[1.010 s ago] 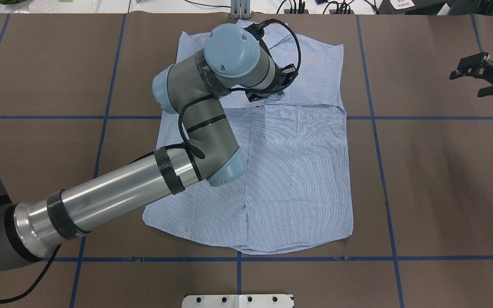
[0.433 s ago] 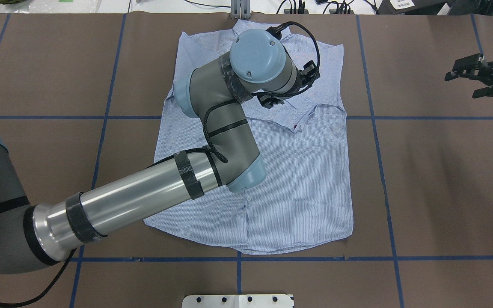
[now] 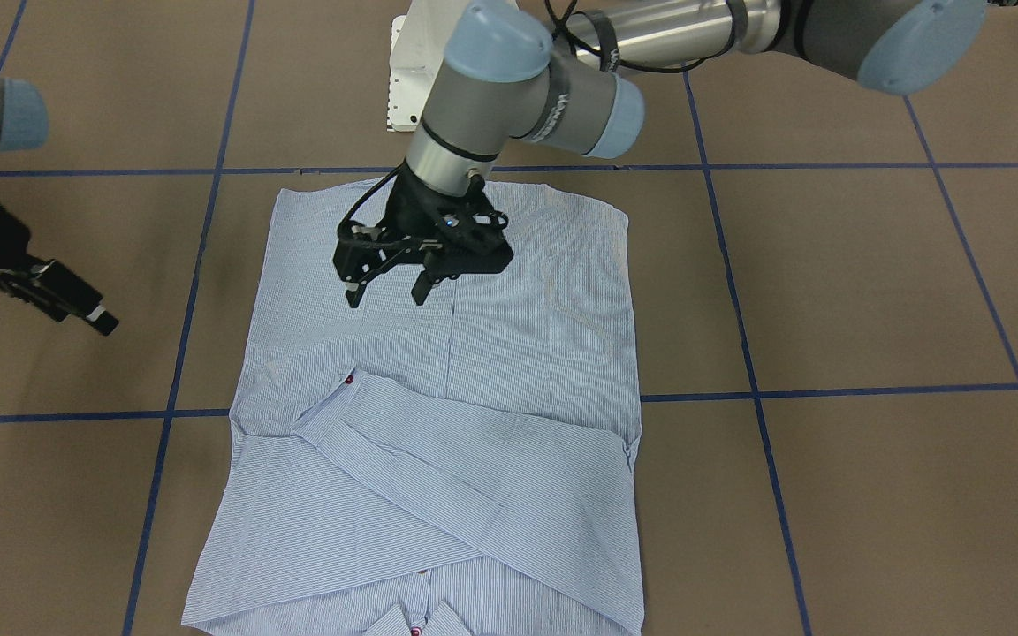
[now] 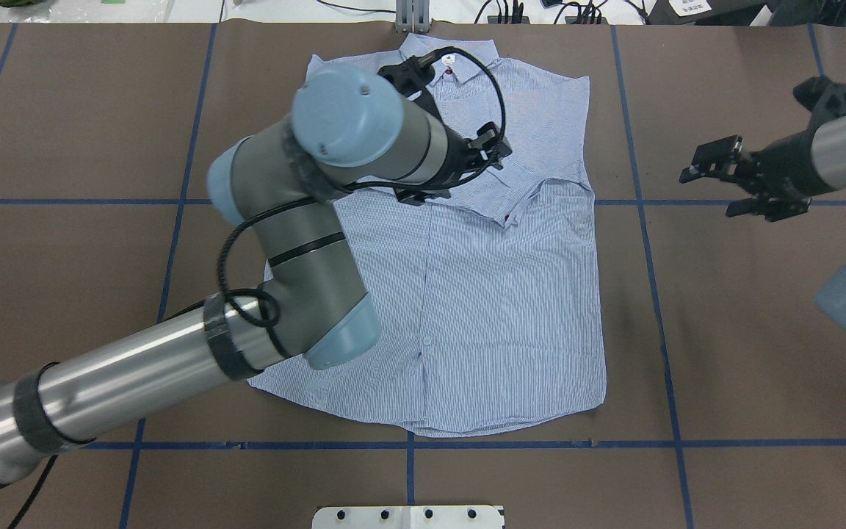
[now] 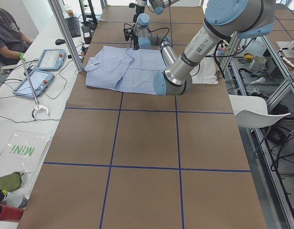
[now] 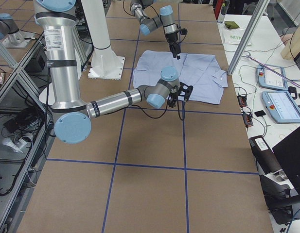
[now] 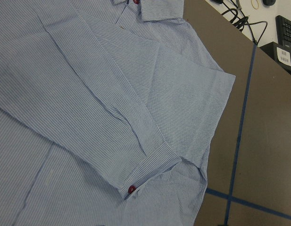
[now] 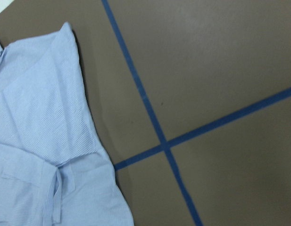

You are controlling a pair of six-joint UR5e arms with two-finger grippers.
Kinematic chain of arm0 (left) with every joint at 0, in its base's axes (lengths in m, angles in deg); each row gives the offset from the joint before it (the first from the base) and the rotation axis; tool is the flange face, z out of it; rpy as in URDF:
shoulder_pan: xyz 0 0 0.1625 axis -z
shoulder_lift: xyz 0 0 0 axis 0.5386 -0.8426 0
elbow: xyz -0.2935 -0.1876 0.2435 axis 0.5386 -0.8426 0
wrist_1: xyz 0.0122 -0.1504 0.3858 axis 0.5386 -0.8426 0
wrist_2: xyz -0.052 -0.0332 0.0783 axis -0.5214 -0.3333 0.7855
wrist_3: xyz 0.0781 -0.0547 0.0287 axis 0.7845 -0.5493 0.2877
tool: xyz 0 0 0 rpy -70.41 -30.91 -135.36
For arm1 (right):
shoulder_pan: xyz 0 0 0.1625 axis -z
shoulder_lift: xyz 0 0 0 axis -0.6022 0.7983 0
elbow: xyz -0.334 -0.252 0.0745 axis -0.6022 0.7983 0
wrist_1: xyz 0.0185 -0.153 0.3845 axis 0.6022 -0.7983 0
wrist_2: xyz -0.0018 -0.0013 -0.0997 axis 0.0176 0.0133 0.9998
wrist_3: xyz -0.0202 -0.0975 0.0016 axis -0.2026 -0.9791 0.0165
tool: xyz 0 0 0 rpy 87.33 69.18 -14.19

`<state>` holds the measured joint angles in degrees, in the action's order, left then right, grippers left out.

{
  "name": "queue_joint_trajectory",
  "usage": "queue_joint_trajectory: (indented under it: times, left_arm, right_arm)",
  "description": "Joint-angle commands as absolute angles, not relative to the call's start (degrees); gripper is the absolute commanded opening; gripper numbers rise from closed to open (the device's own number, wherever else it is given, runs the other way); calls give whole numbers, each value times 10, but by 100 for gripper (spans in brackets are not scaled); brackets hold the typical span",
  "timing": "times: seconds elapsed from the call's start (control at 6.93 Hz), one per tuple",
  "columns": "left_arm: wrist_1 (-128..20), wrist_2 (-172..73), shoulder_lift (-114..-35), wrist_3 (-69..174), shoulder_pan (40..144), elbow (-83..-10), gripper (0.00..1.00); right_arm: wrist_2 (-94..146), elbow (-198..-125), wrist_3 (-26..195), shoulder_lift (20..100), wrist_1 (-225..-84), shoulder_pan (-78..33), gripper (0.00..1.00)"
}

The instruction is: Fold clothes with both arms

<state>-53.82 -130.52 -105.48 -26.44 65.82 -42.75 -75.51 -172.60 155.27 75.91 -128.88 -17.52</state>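
The light-blue striped shirt (image 4: 511, 294) lies flat on the brown table, front up, with a sleeve folded across the chest (image 3: 438, 468). The sleeve's cuff with a red button (image 7: 131, 189) rests near the chest on the robot's right side (image 4: 505, 218). My left gripper (image 3: 385, 296) hangs open and empty a little above the shirt's chest; in the overhead view the wrist (image 4: 423, 192) covers it. My right gripper (image 4: 709, 187) is open and empty above bare table to the right of the shirt, to its left in the front-facing view (image 3: 76, 305). The collar (image 4: 460, 55) is at the far edge.
Blue tape lines (image 4: 643, 202) divide the brown table into squares. The white pedestal base (image 4: 408, 516) stands at the near edge. A metal post (image 4: 412, 15) stands just beyond the collar. Tablets and cables lie on the operators' desk (image 5: 51, 57), where a person sits.
The cuff came down to the right on the chest and lies free. My left wrist then swung back to the left. My right gripper moved left toward the shirt.
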Motion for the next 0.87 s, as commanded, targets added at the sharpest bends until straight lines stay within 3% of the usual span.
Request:
queue_joint_trajectory:
  times: [0.0,0.14,0.43,0.72]
  left_arm:
    - [-511,-1314,-935,-174,669,-579,83]
    - [-514,-1314,-886,-136,670,-635,83]
    - [-513,-1313,-873,-134,673,-653,83]
    - [-512,-1308,-874,-136,670,-655,83]
  right_arm:
    - [-620,-1849,1658,842,-1295,-15,100]
    - [-580,-1876,1722,873,-1295,45,100]
    - [-413,-1895,1822,906,-1297,205,96]
    - [-375,-1895,1878,881,-1361,262,91]
